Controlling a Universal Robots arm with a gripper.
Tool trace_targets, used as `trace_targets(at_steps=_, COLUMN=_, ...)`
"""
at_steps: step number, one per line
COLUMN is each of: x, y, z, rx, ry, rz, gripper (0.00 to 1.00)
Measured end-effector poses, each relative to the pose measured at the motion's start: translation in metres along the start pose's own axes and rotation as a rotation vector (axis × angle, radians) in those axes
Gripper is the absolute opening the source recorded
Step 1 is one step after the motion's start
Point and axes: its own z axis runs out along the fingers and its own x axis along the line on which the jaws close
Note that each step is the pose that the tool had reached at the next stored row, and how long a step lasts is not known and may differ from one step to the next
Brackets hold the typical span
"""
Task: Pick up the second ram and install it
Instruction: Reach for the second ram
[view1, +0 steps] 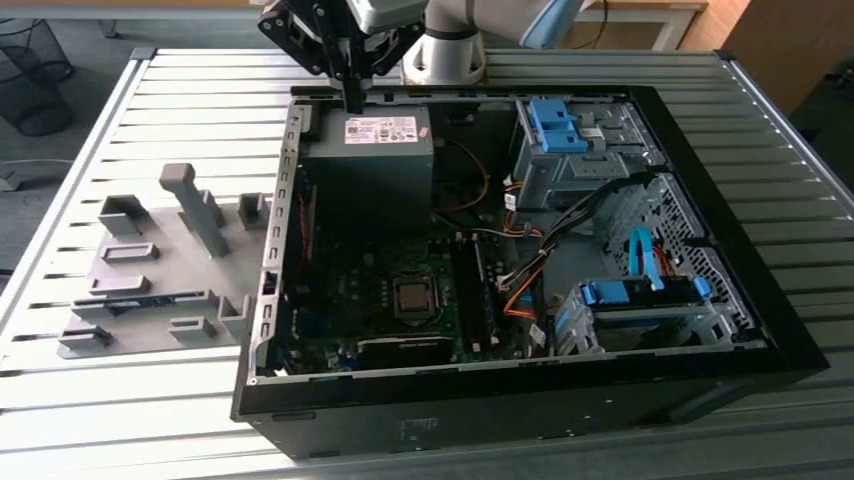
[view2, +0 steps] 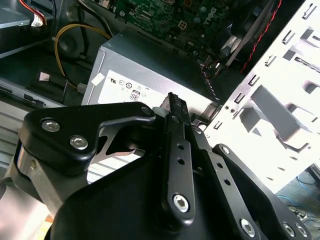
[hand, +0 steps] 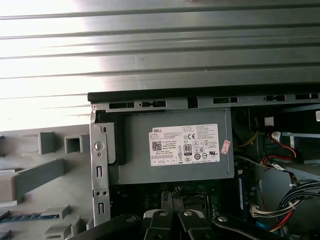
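Open case (view1: 534, 415) holds power supply (view1: 380, 150) and motherboard (view1: 387, 300); second ram (view1: 134, 300), thin blue-green strip, lies in grey fixture (view1: 160, 275); gripper (view1: 354, 100) closed, empty.

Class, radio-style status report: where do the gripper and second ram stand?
Gripper shut, empty, over power supply. Second ram in grey fixture. Case wall between them.

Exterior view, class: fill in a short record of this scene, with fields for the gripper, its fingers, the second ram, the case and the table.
gripper: over the power supply, inside the case's edge
fingers: shut, nothing seen between them
second ram: lying in the grey fixture plate, outside the case, apart from the gripper
computer case: open, motherboard exposed
table: slatted metal, carrying case and fixture plate
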Motion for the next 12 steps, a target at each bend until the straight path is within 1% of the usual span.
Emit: trace_targets(at_steps=12, x=0.0033, y=-0.0003, z=0.0006, rx=0.0000, ry=0.0005, rz=0.000, gripper=0.11)
